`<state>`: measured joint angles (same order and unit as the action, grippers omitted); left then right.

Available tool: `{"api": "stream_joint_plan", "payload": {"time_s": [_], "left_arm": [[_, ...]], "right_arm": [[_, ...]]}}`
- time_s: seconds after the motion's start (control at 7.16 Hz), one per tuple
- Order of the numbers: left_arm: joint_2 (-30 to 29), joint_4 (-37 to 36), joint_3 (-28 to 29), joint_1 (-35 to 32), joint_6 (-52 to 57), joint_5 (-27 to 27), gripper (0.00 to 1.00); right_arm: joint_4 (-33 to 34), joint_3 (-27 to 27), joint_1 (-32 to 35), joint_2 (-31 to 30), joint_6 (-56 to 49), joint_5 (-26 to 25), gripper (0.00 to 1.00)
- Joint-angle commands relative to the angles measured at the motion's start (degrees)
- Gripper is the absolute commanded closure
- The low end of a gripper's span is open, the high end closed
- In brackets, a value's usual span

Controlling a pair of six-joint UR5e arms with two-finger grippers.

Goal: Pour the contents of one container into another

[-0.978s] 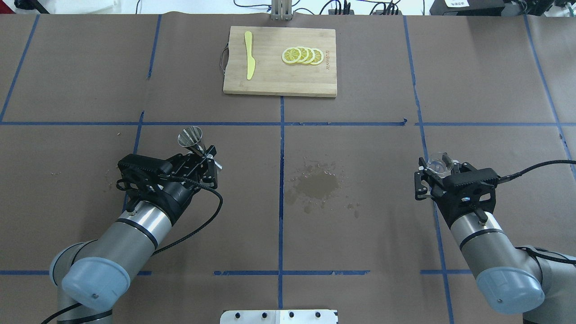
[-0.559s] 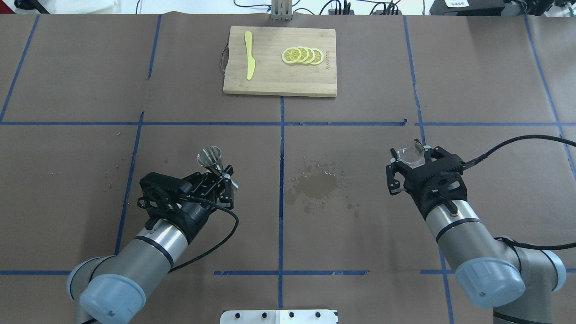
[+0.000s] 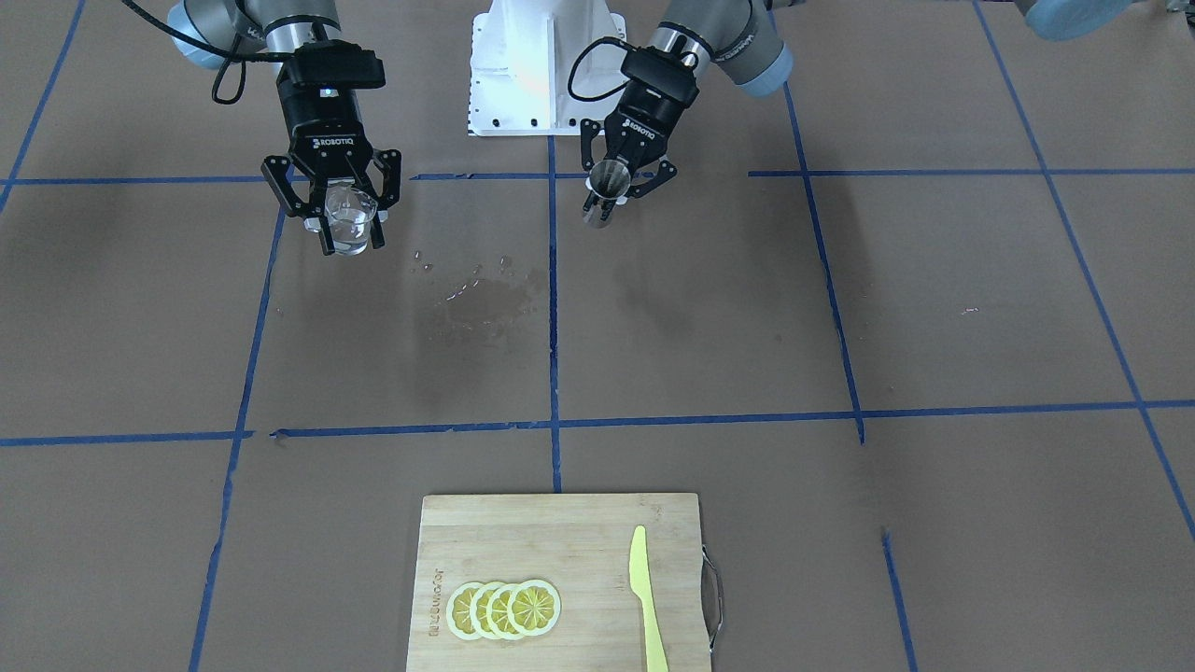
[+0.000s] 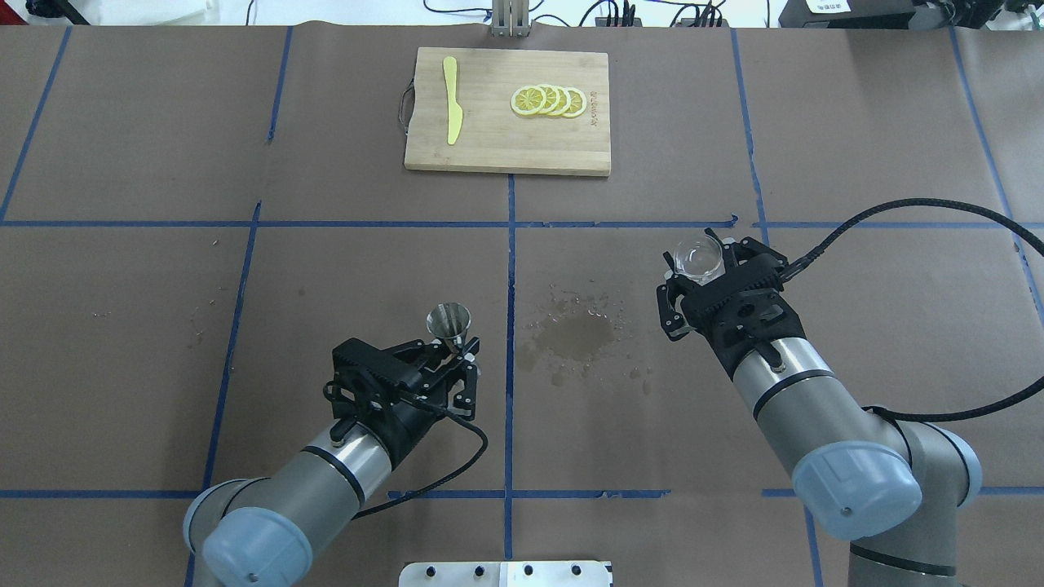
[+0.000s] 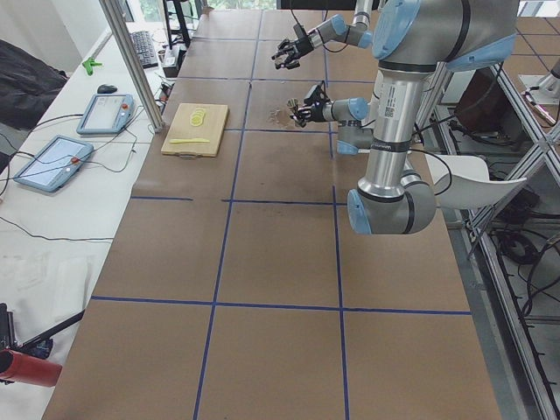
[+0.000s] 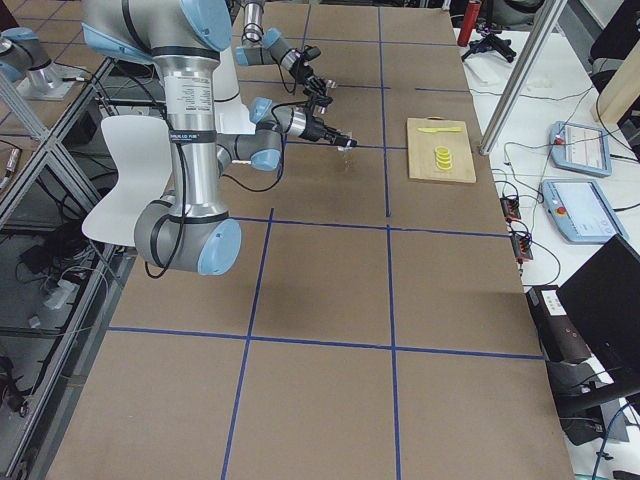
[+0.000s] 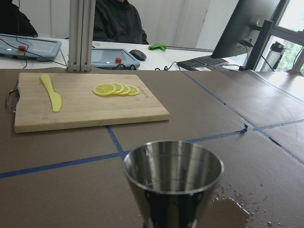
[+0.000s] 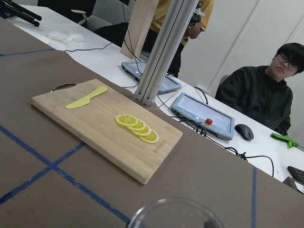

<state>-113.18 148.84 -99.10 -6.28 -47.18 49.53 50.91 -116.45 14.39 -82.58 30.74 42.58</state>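
While upright, glass cup gripped in right tool hangs right of wet patch; steel cup gripped in left tool hangs left, well apart.

Right gripper: you can read ROBOTIQ on its body
Left gripper: the same ROBOTIQ mark
Cutting board: engraved mark, too small for you to read

Between the left gripper, clamped on the jigger, and the right gripper, clamped on the glass cup, lies flat brown paper with a wet patch. The cutting board sits at the far side, mid-table, well apart from both. A black cable arcs out right of the right arm.
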Motion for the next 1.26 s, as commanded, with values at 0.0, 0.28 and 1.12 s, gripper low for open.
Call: {"api": "stream_joint_plan", "payload": {"time_s": [0.0,0.28,1.12], "left_arm": [[-4.23,0.23,4.69,0.30,0.86,0.22,1.00],[-4.68,0.14,5.58,-0.14,2.78,1.97,1.00],[-11.62,-0.13,11.65,-2.77,4.03,6.10,1.00]], "right_arm": [[1.81,0.17,0.29,4.34,-5.65,0.22,1.00],[7.94,-0.01,0.38,9.16,-9.21,0.04,1.00],[12.90,-0.53,2.22,12.71,-20.11,-0.13,1.00]]}}
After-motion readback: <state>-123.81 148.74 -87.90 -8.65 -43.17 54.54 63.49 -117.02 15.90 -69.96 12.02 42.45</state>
